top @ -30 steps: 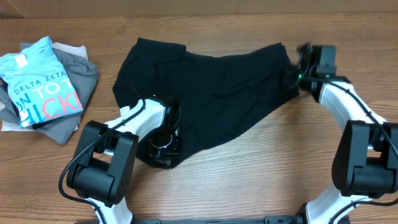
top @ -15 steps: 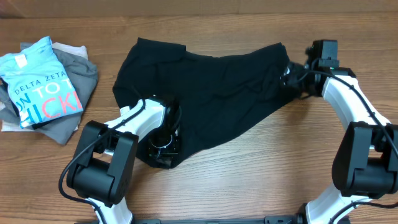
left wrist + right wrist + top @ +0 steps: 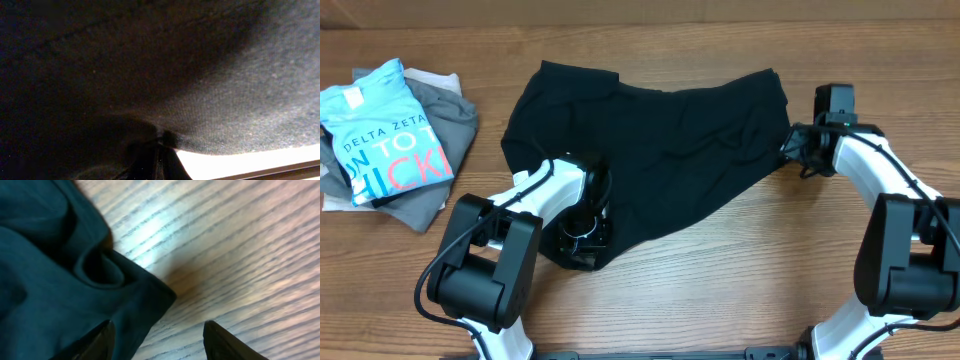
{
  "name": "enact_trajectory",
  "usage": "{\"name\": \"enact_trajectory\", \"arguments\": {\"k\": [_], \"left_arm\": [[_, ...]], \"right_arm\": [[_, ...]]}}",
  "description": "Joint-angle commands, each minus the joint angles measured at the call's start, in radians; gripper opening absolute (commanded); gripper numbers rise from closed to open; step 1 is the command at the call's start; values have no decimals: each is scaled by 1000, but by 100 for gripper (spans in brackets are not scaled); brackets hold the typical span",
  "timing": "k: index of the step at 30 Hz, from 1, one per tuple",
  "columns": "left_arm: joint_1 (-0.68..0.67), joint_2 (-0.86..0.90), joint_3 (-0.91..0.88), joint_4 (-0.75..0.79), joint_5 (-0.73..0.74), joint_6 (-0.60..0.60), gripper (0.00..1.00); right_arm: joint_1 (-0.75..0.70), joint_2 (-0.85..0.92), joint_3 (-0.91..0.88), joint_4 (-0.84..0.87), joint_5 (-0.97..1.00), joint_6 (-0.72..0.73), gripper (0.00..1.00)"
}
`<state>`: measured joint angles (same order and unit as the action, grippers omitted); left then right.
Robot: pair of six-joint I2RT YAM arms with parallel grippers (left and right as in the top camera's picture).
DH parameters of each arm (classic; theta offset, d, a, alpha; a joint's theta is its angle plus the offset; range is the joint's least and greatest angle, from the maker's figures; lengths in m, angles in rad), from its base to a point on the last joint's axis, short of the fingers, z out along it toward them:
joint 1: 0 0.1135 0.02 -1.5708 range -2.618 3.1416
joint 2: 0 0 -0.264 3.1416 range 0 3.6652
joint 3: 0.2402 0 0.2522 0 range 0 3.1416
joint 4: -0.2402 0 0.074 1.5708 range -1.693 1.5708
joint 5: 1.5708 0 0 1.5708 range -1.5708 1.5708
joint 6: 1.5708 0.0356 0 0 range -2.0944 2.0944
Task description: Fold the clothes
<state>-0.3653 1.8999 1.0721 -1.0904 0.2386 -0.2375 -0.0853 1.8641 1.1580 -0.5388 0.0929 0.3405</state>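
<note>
On its inward-bent arm, the right pincer was spread wide, a corner of the black garment lying between and left of its fingers. The left pincer was smothered in fabric, grip unclear.

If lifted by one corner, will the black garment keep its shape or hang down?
Probably hangs limp: the black garment lies in soft wrinkles, its corner curled. Pushed, it likely bunches, as its folds show.
</note>
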Motion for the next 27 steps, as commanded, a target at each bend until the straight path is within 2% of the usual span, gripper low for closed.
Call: {"name": "enact_trajectory", "arguments": {"k": [1, 9, 19, 27], "left_arm": [[-2, 3, -5, 45, -39, -13, 4], [-2, 3, -5, 45, -39, -13, 4], [-2, 3, -5, 46, -39, -13, 4], [-2, 3, -5, 46, -39, -13, 4]], "right_arm": [[-5, -5, -40, 55, -11, 31, 60], [-4, -5, -78, 128, -27, 31, 56], [-4, 1, -125, 214, -28, 31, 56], [-4, 79, -125, 250, -47, 31, 54]]}}
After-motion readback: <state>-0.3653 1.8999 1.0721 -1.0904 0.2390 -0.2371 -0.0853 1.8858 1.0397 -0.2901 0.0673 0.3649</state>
